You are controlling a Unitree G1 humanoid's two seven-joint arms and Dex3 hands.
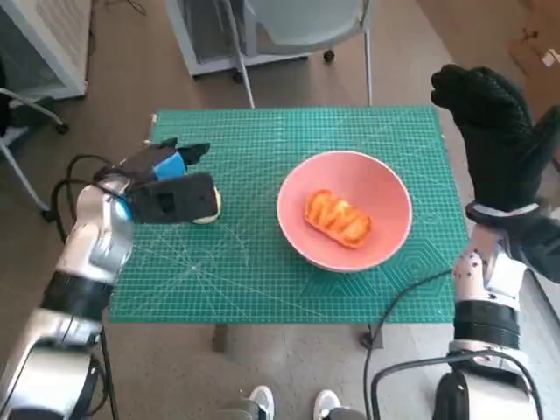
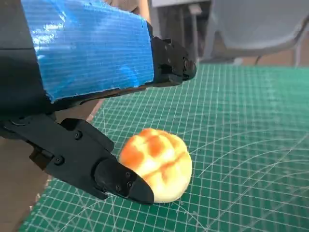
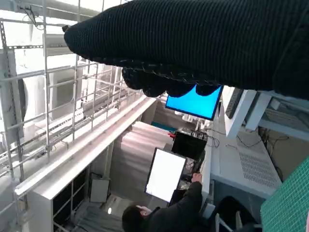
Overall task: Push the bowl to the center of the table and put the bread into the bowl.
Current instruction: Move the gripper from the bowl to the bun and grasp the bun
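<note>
Reading the current views:
bowl (image 1: 344, 211): pink, on the green mat of the desk (image 1: 262, 280), slightly toward 3 o'clock of the mat's middle.
bread in bowl (image 1: 337, 219): glazed orange loaf lying inside, long axis running 10 to 4 o'clock.
second bread (image 2: 155, 163): round bun with a scored golden top, on the mat at the 9 o'clock side of the desk, well apart from the bowl.
left robot hand (image 1: 166, 185): over the bun; one black finger is above it, not yet touching, the others reach past above it. Fingers are spread, nothing gripped.
bun vs left robot hand: below the fingers, mostly hidden under them in the head view.
right robot hand (image 1: 494, 131): raised off the desk's 3 o'clock edge, glove upright, holding nothing; fingers bunched and curled forward.
background: a person (image 3: 169, 210) seated at screens in the right wrist view.
</note>
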